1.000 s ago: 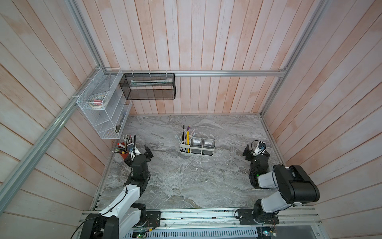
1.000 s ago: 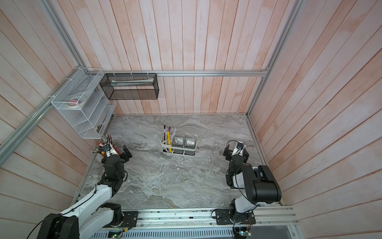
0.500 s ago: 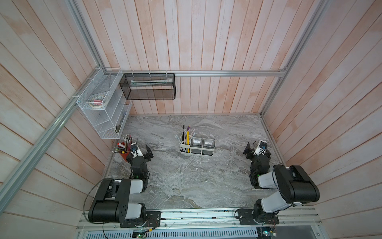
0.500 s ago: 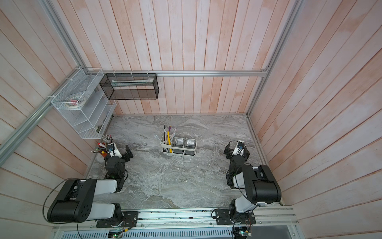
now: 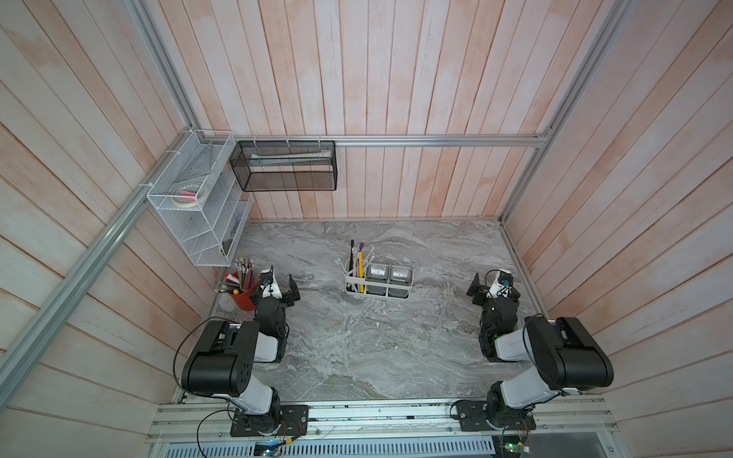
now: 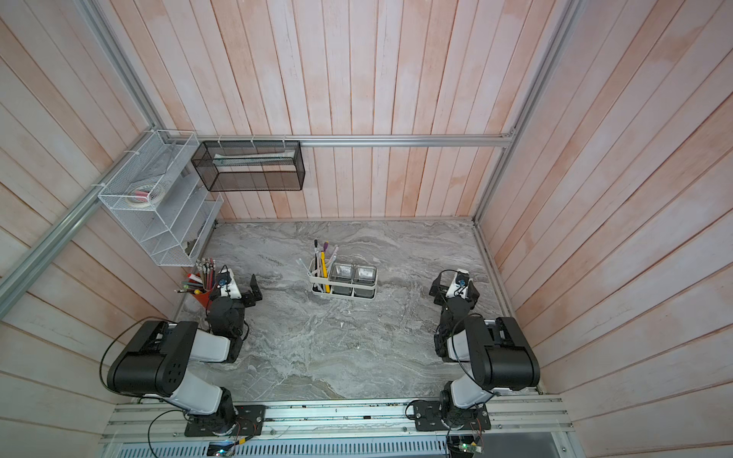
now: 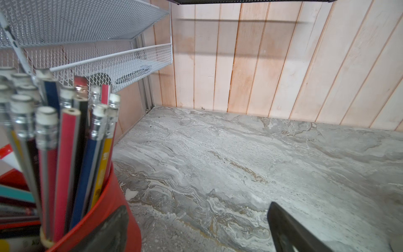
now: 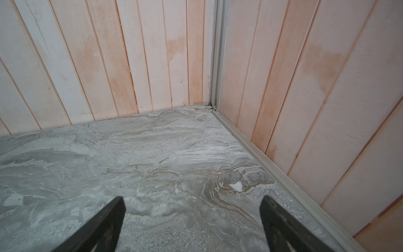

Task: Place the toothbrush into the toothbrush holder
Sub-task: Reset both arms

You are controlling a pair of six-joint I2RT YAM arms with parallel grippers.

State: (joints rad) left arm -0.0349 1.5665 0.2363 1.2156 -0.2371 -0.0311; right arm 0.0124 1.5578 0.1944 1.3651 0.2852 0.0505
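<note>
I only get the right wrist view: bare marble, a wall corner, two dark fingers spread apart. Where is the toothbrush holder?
Observer: In both top views the toothbrush holder stands centrally between the arms, well clear of the right gripper.
Reviewer: Is anything in it?
Observer: Several toothbrushes stand upright in its slotted end.
Reviewer: And the left arm?
Observer: The left gripper is open and empty, close beside a red cup of pencils.
</note>
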